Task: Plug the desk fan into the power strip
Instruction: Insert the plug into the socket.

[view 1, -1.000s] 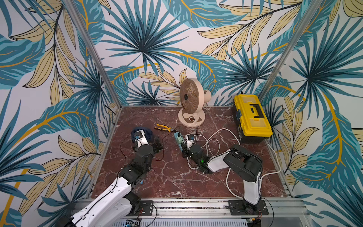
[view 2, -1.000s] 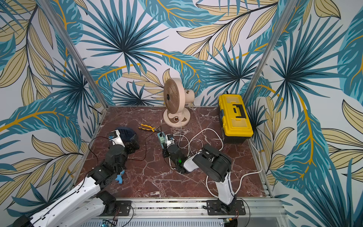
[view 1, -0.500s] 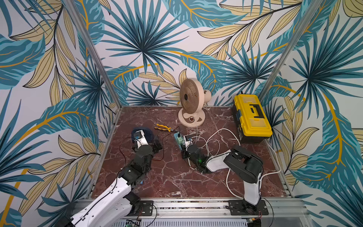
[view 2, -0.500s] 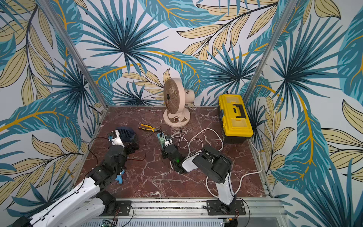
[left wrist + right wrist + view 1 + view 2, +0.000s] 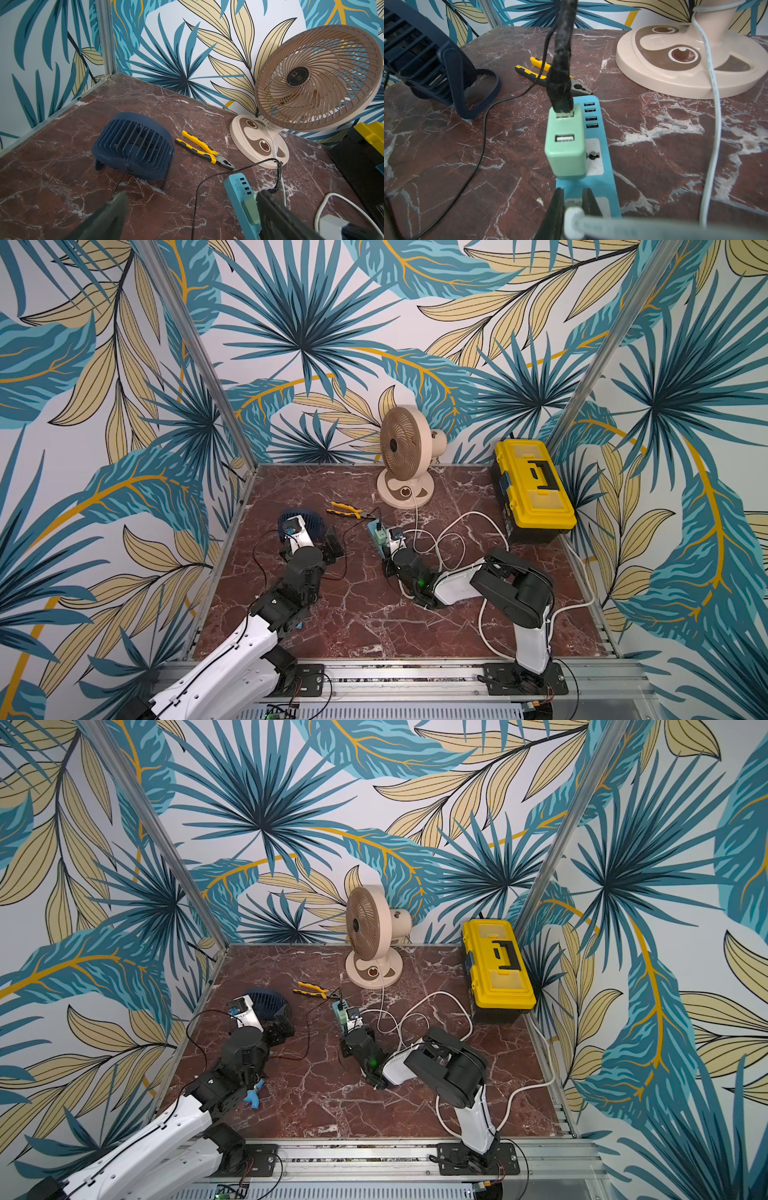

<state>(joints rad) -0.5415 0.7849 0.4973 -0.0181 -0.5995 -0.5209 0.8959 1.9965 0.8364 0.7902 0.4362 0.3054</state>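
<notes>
The beige desk fan point(image 5: 405, 460) stands at the back wall, and its white cord point(image 5: 714, 104) runs forward. The light blue power strip point(image 5: 600, 182) lies mid-table, also in both top views point(image 5: 373, 526) point(image 5: 336, 1006). A green USB adapter point(image 5: 565, 145) sits in its farther socket. My right gripper point(image 5: 572, 205) is shut on the fan's white plug point(image 5: 572, 222), right over the nearer socket. Whether the pins are in is hidden. My left gripper point(image 5: 193, 209) hangs open and empty left of the strip, beside a small navy fan point(image 5: 133, 147).
Yellow pliers point(image 5: 345, 512) lie between the two fans. A yellow toolbox point(image 5: 534, 489) stands at the back right. White cord loops point(image 5: 453, 539) lie right of the strip. A thin black cable point(image 5: 196, 197) runs from the navy fan to the adapter.
My right gripper has edged a little toward the strip with the plug still in it. The left arm has not moved.
</notes>
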